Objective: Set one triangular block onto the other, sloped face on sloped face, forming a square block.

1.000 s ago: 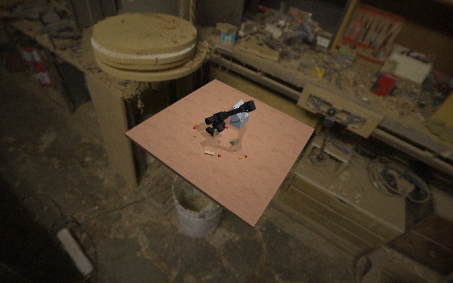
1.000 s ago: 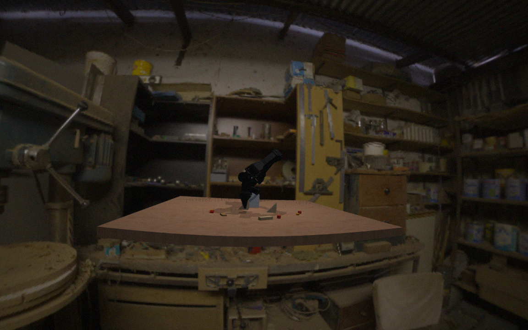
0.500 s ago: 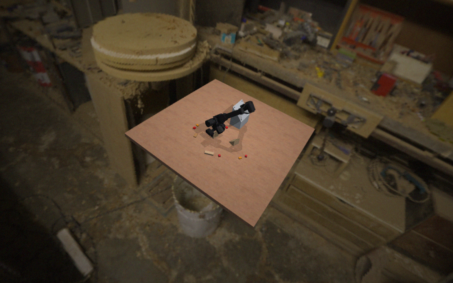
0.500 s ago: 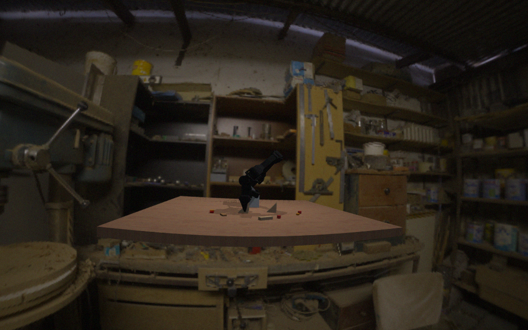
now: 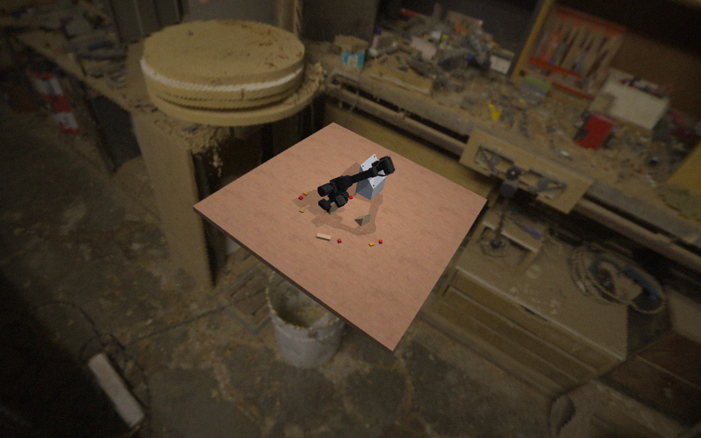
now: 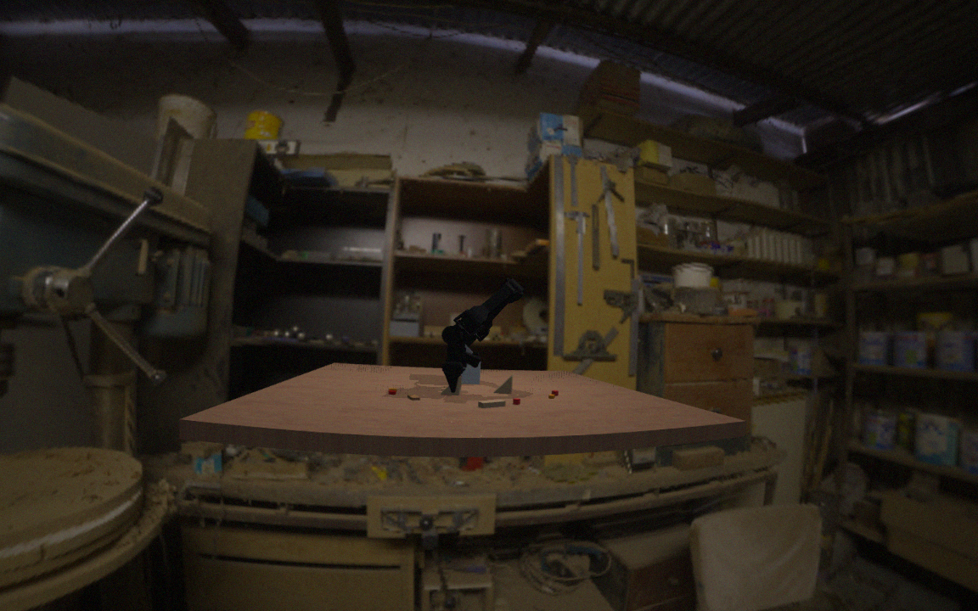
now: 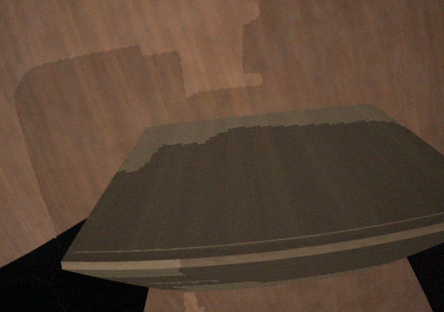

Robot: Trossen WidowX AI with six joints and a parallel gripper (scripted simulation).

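My gripper (image 5: 333, 207) (image 6: 452, 384) is shut on one triangular block (image 7: 259, 187), gripping it by its two ends. The dark fingers show at the lower left and lower right corners of the wrist view. A broad face of the held block is toward the wrist camera; its underside is hidden. It is low over the table, and the exact gap is too small to tell. The other triangular block (image 5: 362, 219) (image 6: 504, 385) stands on the table to the right of the gripper in the top and exterior views, apart from the held one, with its pointed edge up.
The wooden table (image 5: 397, 305) (image 6: 287, 423) also bears a pale bar (image 5: 323, 236) (image 6: 491, 404), a small pale piece (image 5: 302, 210) (image 6: 413, 397), and several small red and orange pieces, including a red cube (image 5: 339, 240) (image 6: 516, 400) beside the bar. The grey arm mount (image 5: 369, 188) is behind.
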